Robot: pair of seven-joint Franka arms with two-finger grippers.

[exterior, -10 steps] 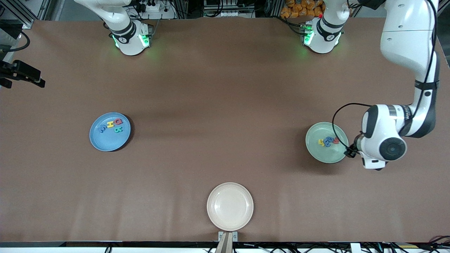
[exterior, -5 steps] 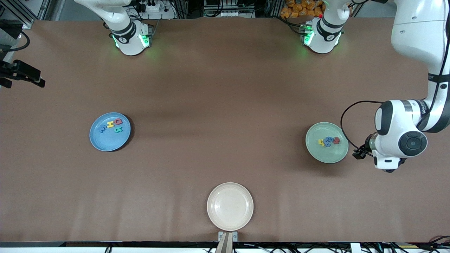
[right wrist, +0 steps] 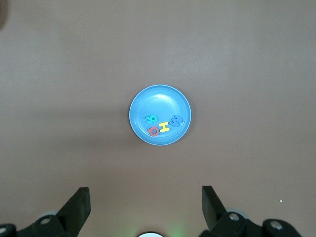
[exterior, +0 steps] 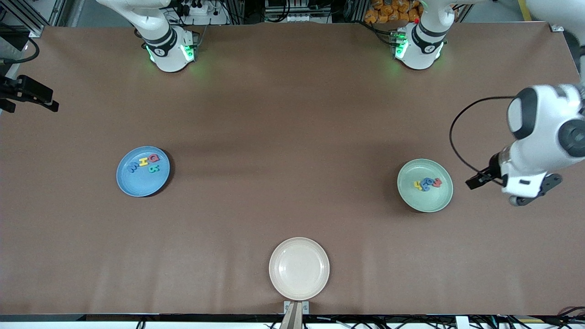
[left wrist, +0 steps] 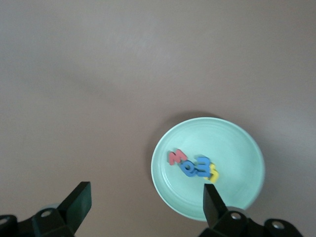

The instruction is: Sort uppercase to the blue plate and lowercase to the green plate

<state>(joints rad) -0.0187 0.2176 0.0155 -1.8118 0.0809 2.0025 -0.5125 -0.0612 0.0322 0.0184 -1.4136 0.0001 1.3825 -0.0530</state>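
Note:
The blue plate (exterior: pixel 141 185) holds the uppercase letters: blue M/W (exterior: pixel 133 167), yellow H (exterior: pixel 143 161), red Q (exterior: pixel 155 158) and teal R (exterior: pixel 153 168). The green plate (exterior: pixel 425 201) holds the lowercase letters: yellow h (exterior: pixel 417 185), two blue letters (exterior: pixel 427 183) and red w (exterior: pixel 437 183). My left gripper (exterior: pixel 530 194) is raised over bare table beside the green plate (left wrist: pixel 232 143), open and empty (left wrist: pixel 146 205). My right gripper (right wrist: pixel 145 207) is at the edge of the front view. It is open and empty, high over the table, with the blue plate (right wrist: pixel 158 101) far below.
A cream plate (exterior: pixel 299 268) sits empty near the front camera's edge, midway along the table. My right gripper (exterior: pixel 27 93) juts in at the right arm's end. The two arm bases (exterior: pixel 170 50) (exterior: pixel 418 45) stand along the farthest edge.
My left gripper has risen and drawn away from the green plate toward the left arm's end of the table. The letters and plates have not moved.

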